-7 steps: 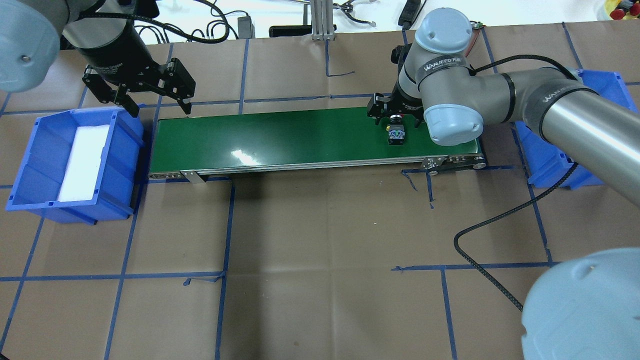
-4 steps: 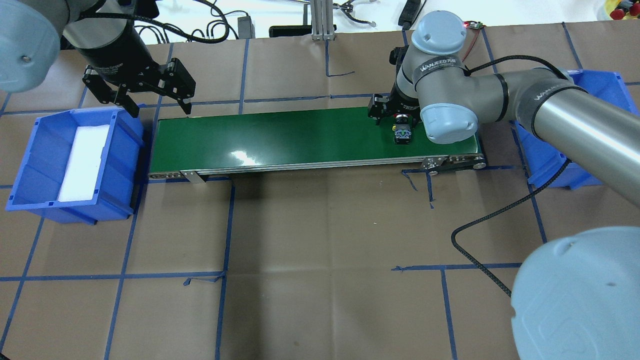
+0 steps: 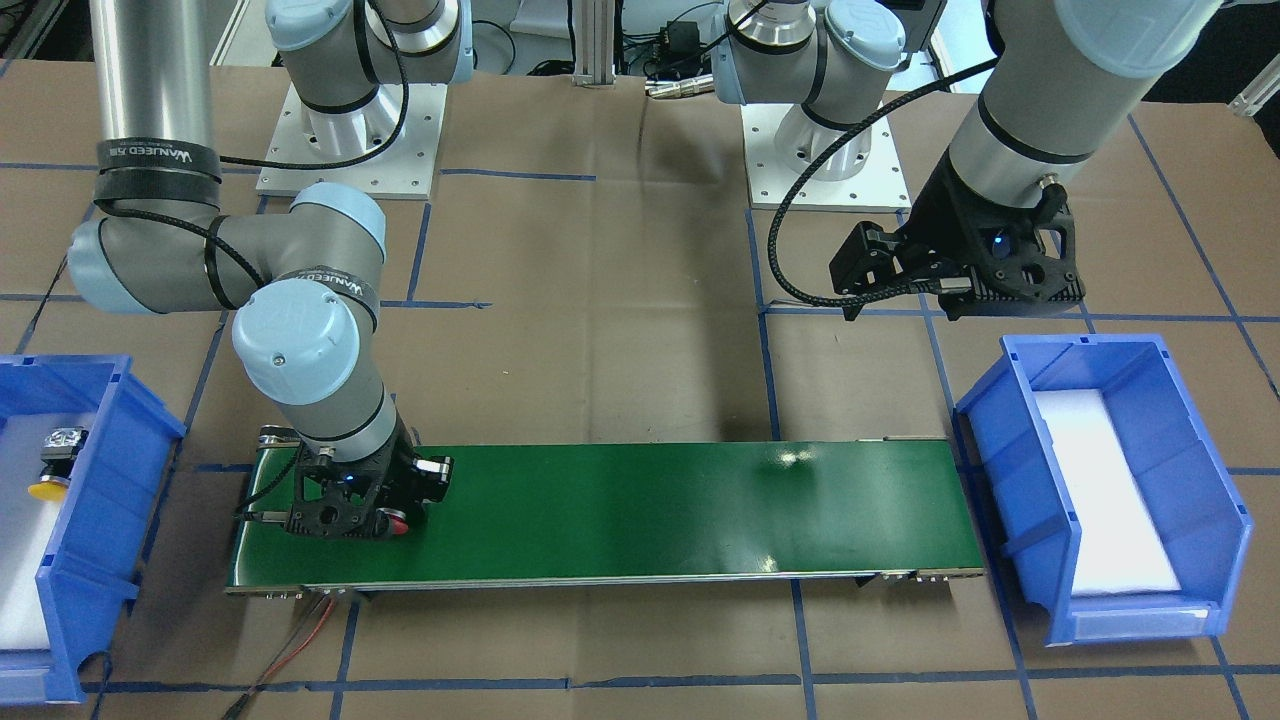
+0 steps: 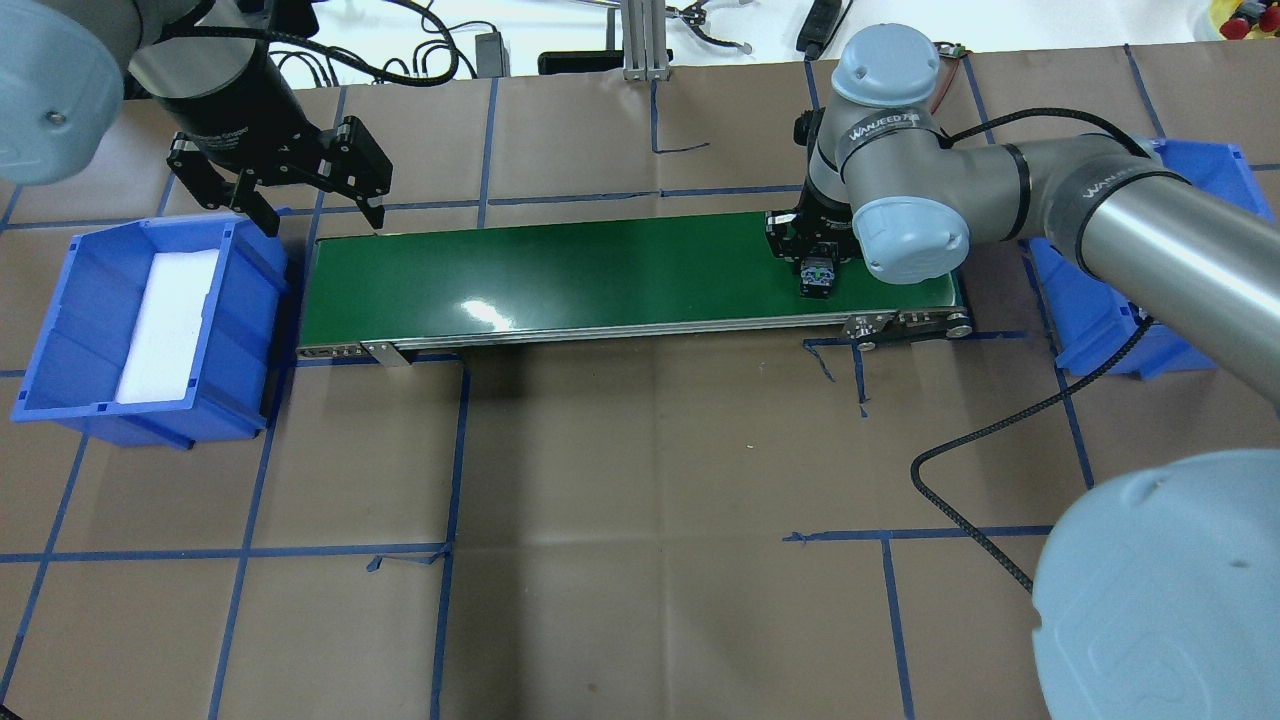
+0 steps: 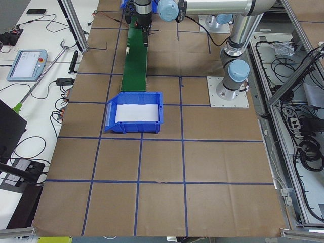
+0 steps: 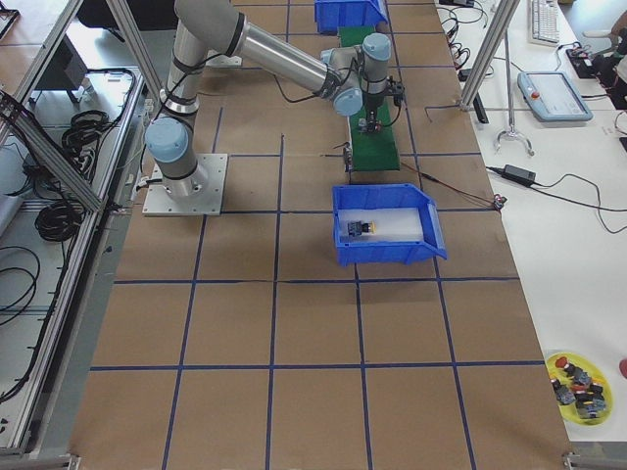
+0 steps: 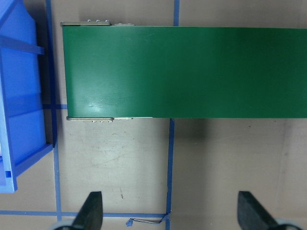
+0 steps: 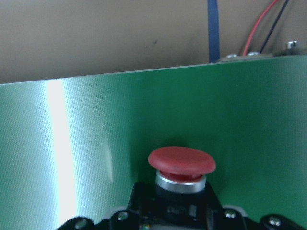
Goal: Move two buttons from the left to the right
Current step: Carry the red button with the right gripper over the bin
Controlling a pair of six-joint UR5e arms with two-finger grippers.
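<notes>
Right gripper (image 4: 816, 262) straddles the red button (image 8: 181, 161) at the belt's (image 4: 560, 268) right end in the overhead view; whether it is clamped I cannot tell. Left gripper (image 7: 169, 201), jaws wide apart, hovers upper left by the belt's other end. Yellow button (image 3: 52, 466) lies in the bin (image 3: 135, 470) at the front view's left edge.

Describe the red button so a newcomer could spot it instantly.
Start at the green conveyor belt and follow it to the end under the right arm. The red button lies on the belt, right at the right hand. Its red mushroom cap sets it apart from the yellow button, which lies in the blue bin beyond that end.
</notes>
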